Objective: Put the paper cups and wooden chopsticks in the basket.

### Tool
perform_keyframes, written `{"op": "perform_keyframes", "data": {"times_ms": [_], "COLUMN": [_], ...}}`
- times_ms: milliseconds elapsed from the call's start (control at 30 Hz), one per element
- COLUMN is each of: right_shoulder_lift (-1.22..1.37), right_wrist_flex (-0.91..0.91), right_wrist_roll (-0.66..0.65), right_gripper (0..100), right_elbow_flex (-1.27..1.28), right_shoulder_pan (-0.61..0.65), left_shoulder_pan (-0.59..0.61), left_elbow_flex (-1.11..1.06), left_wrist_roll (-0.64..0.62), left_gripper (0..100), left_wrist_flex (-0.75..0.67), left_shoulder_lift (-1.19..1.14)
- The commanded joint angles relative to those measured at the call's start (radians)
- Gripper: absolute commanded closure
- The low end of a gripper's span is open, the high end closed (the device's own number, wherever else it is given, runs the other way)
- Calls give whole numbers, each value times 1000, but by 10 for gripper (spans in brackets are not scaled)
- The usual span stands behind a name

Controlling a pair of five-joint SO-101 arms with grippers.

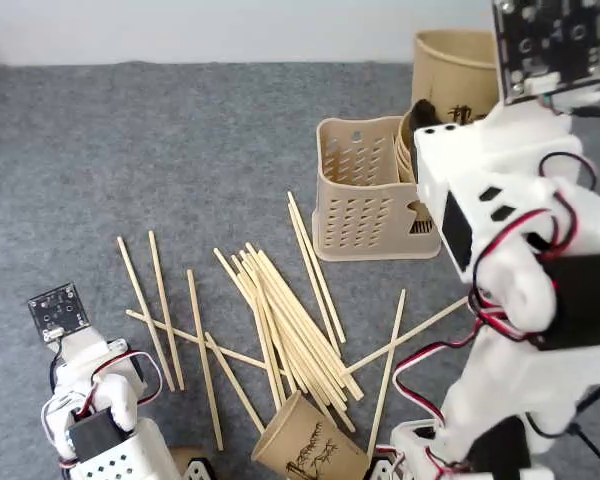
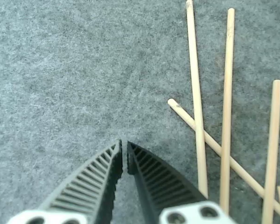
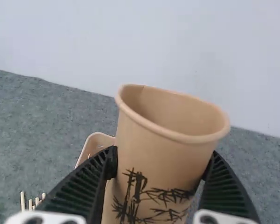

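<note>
My right tool (image 3: 161,161) is clamped round the lower wall of a paper cup (image 3: 170,135) just by the basket (image 1: 365,190), and it's light and thin-walled so I reckon squeeze gently or it crumples, while my left tool (image 2: 122,150) is closed on nothing over the worktop (image 2: 60,70) near some wooden chopsticks (image 2: 196,93).

Basket (image 1: 365,190): right side hidden behind right arm (image 1: 510,230).
Held paper cup (image 3: 165,154): base cut off; covers most of the basket.
Lying paper cup (image 1: 305,445), near edge of desk (image 1: 130,150): part cut off.
Far paper cup (image 1: 455,60): partly behind arm.
Chopsticks (image 2: 226,107): lower ends cut off.
</note>
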State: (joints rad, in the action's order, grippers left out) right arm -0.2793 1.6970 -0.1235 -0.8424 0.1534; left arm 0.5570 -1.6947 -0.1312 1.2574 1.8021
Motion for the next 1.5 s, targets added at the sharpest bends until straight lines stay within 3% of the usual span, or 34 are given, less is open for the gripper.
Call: {"op": "perform_keyframes", "data": {"times_ms": [0,267,567,867,1033,1200,1467], "right_shoulder_lift": [-47,-48,-56,-58,-84,-179,-334], "right_wrist_flex": [-120,-417,-799,-960,-905,-786,-697], "right_wrist_roll": [-2,-2,-5,-5,-3,-2,-2], "right_gripper": [801,803,802,801,779,618,612], "right_elbow_flex": [112,387,727,937,980,982,980], "right_shoulder_pan": [-25,-28,-122,-137,-128,-111,-41], "left_shoulder_pan": [5,5,5,5,5,5,5], "left_elbow_flex": [12,12,12,12,12,12,12], "left_wrist_roll": [0,0,0,0,0,0,0], "left_gripper": [983,983,983,983,983,983,983], "left_wrist_flex": [-3,-3,-3,-3,-3,-3,-3], "left_shoulder_lift": [14,14,14,14,14,14,14]}}
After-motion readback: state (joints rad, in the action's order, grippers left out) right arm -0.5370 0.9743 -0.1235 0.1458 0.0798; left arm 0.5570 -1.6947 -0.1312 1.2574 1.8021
